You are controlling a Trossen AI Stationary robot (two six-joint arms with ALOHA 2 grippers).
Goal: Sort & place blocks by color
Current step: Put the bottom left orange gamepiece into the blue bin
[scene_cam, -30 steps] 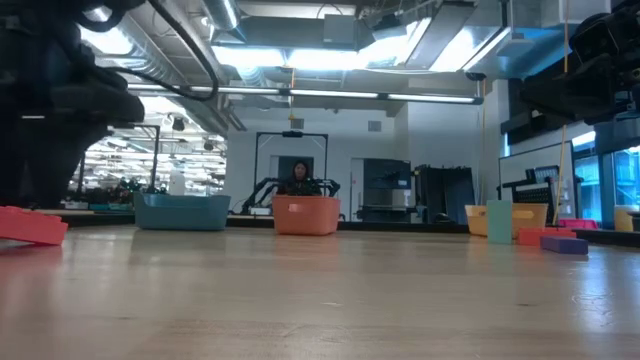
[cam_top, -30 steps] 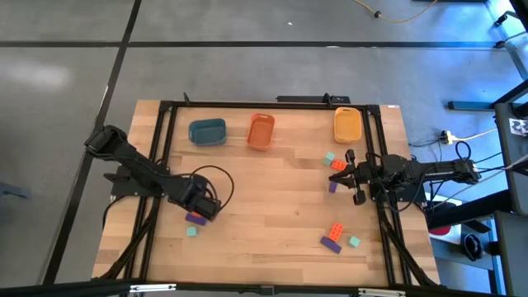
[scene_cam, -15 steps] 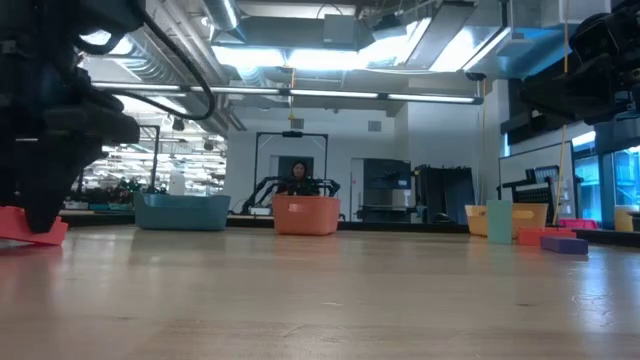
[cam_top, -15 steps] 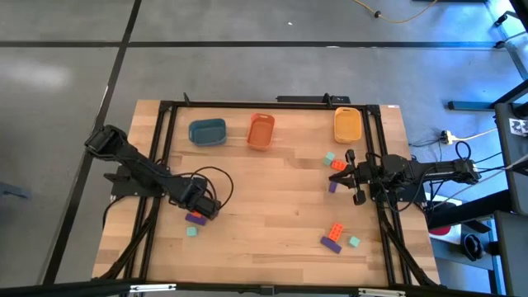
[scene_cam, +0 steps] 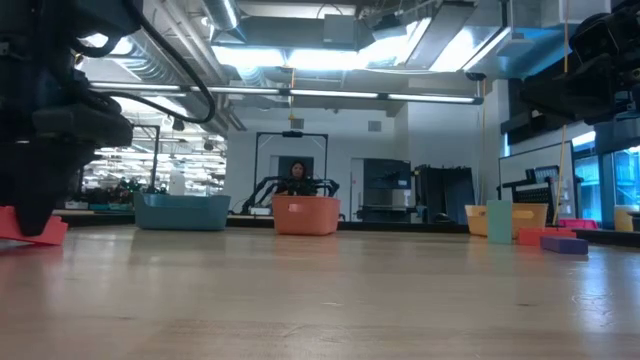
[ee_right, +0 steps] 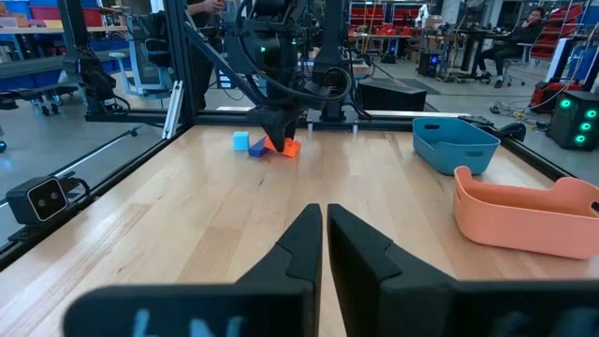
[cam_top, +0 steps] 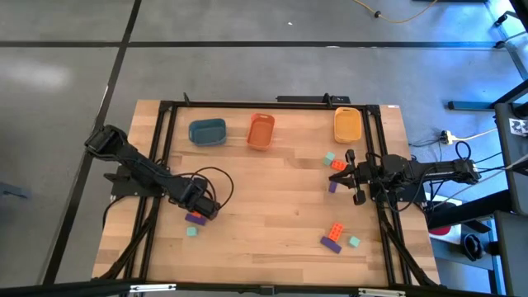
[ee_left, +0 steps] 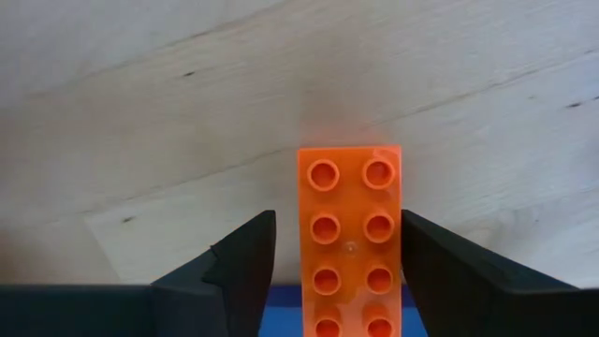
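Starting at your left, the left gripper (cam_top: pixel 200 210) is low over the wooden table (cam_top: pixel 272 206), down at a small cluster of blocks near the table's left-front area. In the left wrist view its two fingers (ee_left: pixel 245 265) stand on either side of an orange-red brick (ee_left: pixel 351 239), studs up, with a narrow gap showing only on the left side; the jaws are spread around it and you cannot tell from the pictures whether they touch it yet. The brick lies partly over a purple brick (cam_top: pixel 196 219), and a mint-green cube (cam_top: pixel 191 232) sits just beside them, nearer the front edge.

Along the far edge you have three trays in a row: the blue-grey tray (cam_top: pixel 207 132), then the orange tray (cam_top: pixel 261 130), then the yellow tray (cam_top: pixel 346 125). None of them shows a block inside from above.

Moving right, a mint-green cube (cam_top: pixel 329 157), an orange-red brick (cam_top: pixel 337 166) and a purple brick (cam_top: pixel 332 186) lie close together below the yellow tray. The right gripper (cam_top: pixel 347 176) rests just beside them at the table's right side, its fingers (ee_right: pixel 304 241) pressed together with nothing between them.

Toward the front right, another orange-red brick (cam_top: pixel 337 232), purple brick (cam_top: pixel 331 244) and mint-green cube (cam_top: pixel 354 242) sit grouped, well apart from both grippers.

In the low view a person (scene_cam: pixel 297 178) shows far behind the table.
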